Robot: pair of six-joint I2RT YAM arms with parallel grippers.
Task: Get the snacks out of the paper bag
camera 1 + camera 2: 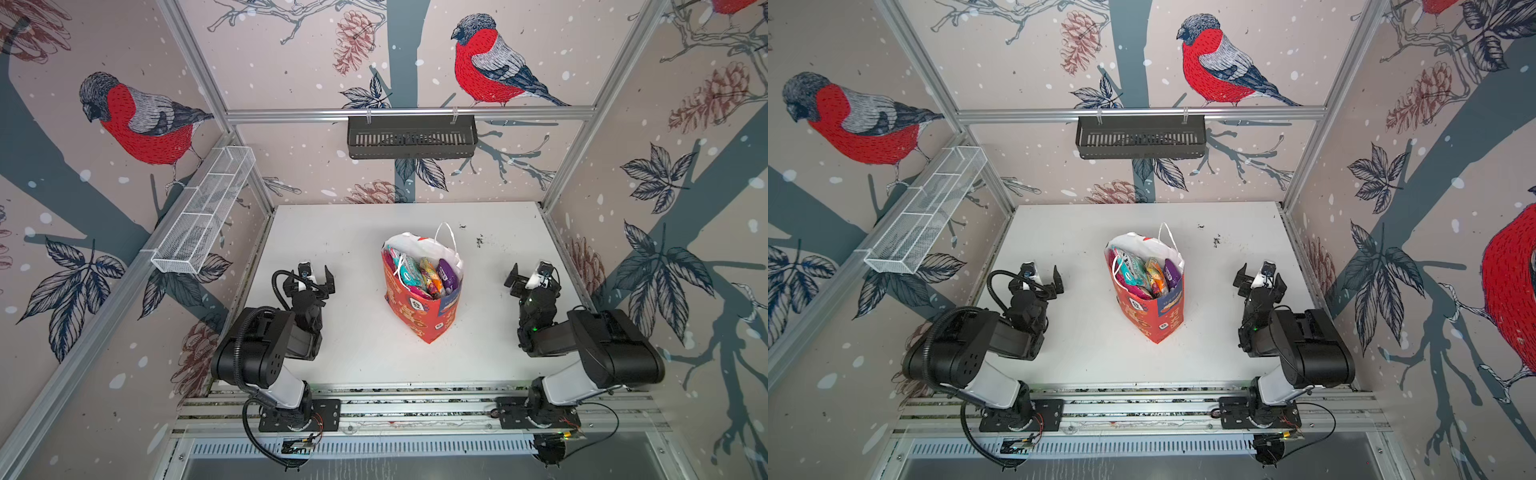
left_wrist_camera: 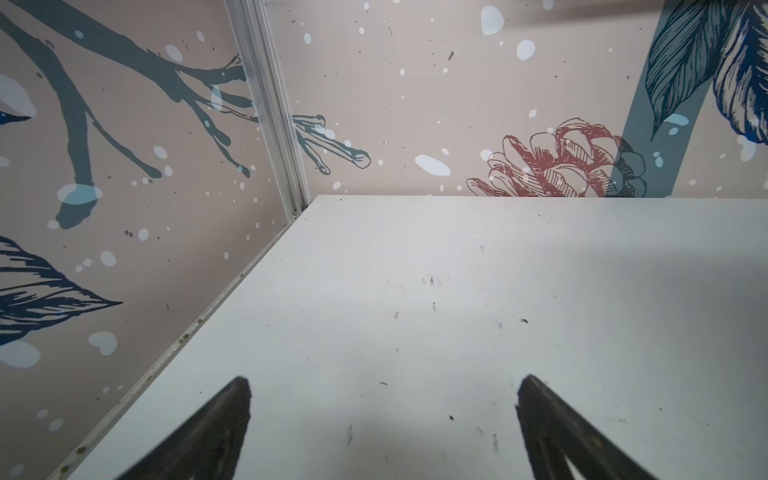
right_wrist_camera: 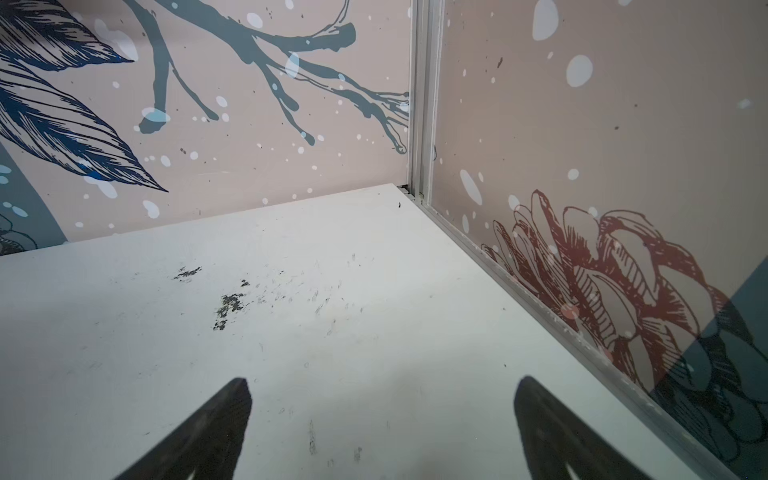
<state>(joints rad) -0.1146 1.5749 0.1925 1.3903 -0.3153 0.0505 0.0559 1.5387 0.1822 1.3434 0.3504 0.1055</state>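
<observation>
Fingers (image 2: 224,424) of the left gripper (image 2: 384,386): spread wide, nothing held. In the left wrist view only the bare white tabletop (image 2: 415,291) fills the gap between them.

Fingers (image 3: 552,424) of the right gripper (image 3: 382,386): equally wide apart, nothing held. In the right wrist view the board beyond these tips is scuffed, with dark chipped patches (image 3: 228,307).

Both top views: the upright red paper gift bag (image 1: 419,320) stands on the tabletop between the two pairs of fingers, well apart from each, off to the inner side of either gripper. No finger touches it. Its mouth is open and the white lining shows. One white cord handle (image 1: 446,232) rises at the rim farther from the arm bases. A blue panel sits on the side turned toward the right fingers.

Snacks (image 1: 419,274): glossy flat pouches packed on end inside the bag, tops level with or just below the rim.
- pink bag (image 1: 388,258), on the side nearest the left fingers
- teal pack (image 1: 409,271)
- orange pack (image 1: 429,271)
- purple pack (image 1: 446,270), on the side nearest the right fingers

Lower parts of all packs are hidden by the bag wall, so I cannot tell the count.
</observation>
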